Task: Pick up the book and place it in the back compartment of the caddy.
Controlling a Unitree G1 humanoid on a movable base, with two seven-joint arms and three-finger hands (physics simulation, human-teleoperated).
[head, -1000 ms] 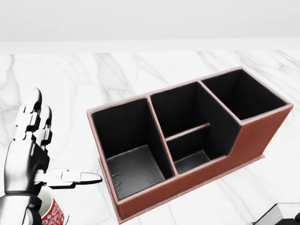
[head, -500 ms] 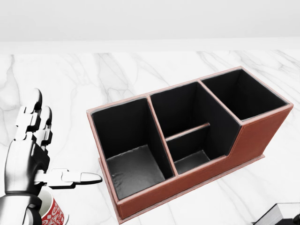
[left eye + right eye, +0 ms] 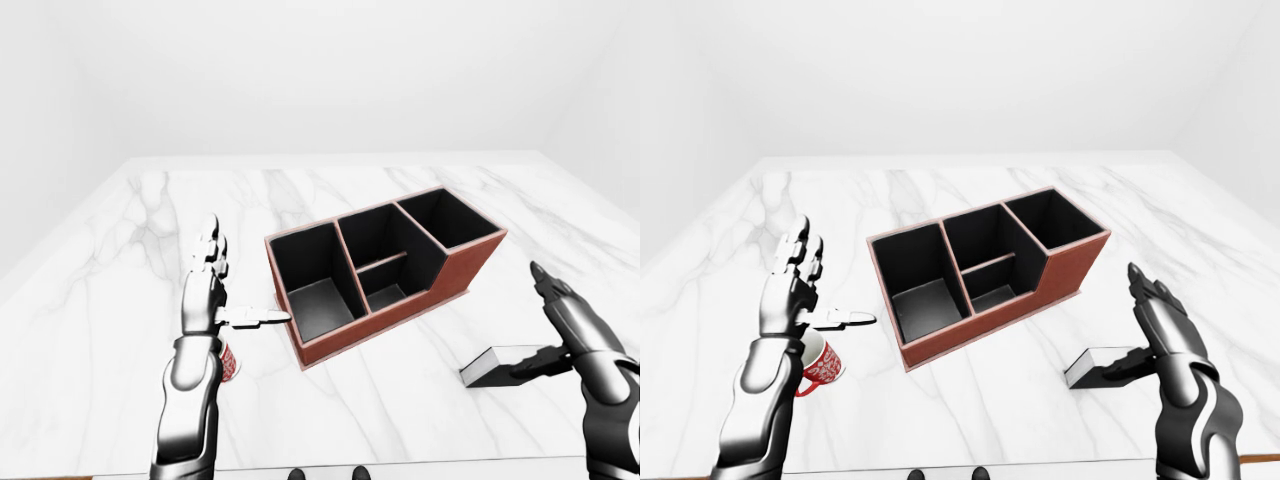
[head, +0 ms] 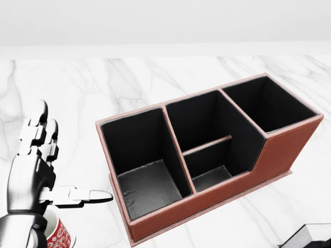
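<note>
Chrome fingers [image 3: 1145, 290] splayed, thumb touching book [image 3: 1095, 364]

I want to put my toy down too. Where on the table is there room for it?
The marble table is bare across its whole top edge above the caddy, and along the left side beyond the left hand. It is tighter below the caddy: the red mug sits under the left hand, and the book lies by the right hand.

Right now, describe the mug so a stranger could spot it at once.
Start at the brown caddy in the middle of the marble table. Look lower left, under the left hand: the mug is the only red-and-white patterned thing there.
</note>
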